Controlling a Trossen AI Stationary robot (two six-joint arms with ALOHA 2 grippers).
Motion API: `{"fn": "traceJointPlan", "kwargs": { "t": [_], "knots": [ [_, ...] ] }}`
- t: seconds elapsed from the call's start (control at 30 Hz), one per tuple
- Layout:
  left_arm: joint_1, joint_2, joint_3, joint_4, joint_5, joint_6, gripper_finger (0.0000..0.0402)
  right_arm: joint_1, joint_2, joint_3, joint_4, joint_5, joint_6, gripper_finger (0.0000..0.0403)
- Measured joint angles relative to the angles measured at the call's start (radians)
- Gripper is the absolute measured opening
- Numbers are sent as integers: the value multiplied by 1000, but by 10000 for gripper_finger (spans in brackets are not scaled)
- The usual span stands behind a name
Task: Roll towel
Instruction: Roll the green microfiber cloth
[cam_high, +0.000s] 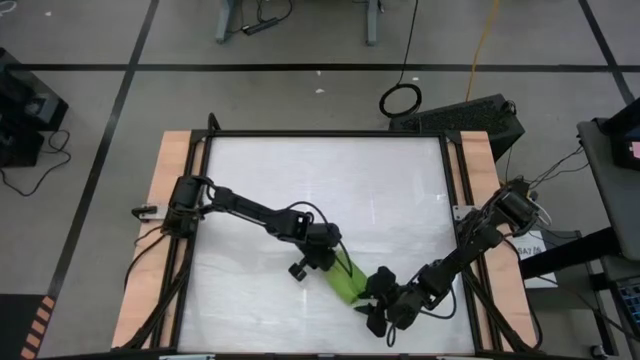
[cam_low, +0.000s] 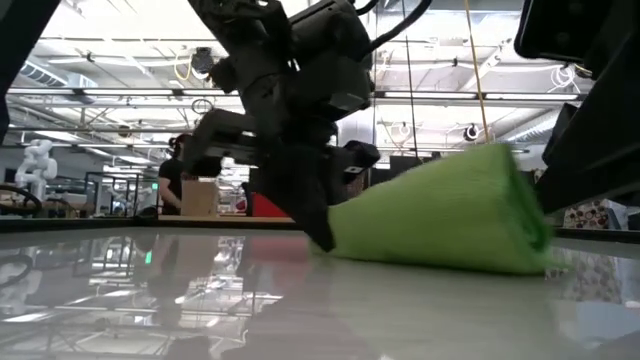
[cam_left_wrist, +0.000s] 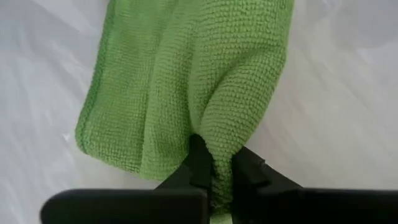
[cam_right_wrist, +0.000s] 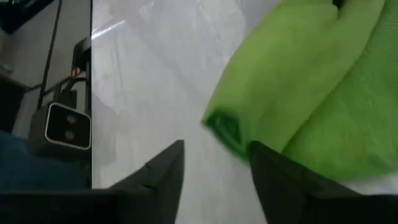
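Note:
The lime-green towel lies on the white table as a narrow, bunched strip; in the low view it is a thick roll-like bundle resting on its underside. My left gripper stands at the strip's far-left end and is shut on it. My right gripper is at the strip's near-right end, open. The towel's end lies just ahead of its fingers, and I cannot tell whether they touch it. My left gripper pinches a raised fold of the towel at the strip's far-left end between its two fingers. The fingers come from above, pointing down. The towel stays lying on the table, with cloth puckered up toward the fingers.
The white table top stretches bare toward the far edge and the left. A dark frame and wooden side strips border it. The near edge lies close behind my right gripper.

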Motion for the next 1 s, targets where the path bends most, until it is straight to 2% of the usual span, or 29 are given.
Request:
{"fn": "traceJointPlan", "kwargs": {
  "t": [0.17, 0.37, 0.5, 0.67, 1.0],
  "knots": [
    [9, -2, 1, -133, 5, -75, 22, 8, -25, 0, -15, 8, -122, 210],
    [50, -2, 0, -254, 174, -238, 22, 20, -35, 32, -58, 55, -388, 214],
    [57, -2, -2, -320, 211, -319, 21, 6, -35, 55, -113, 70, -545, 214],
    [72, 2, -5, -324, 294, -402, 21, -35, -35, 59, -142, 119, -702, 214],
    [113, 9, 60, -330, 310, -423, 21, -123, -18, 85, -88, 120, -953, 215]
  ]
}}
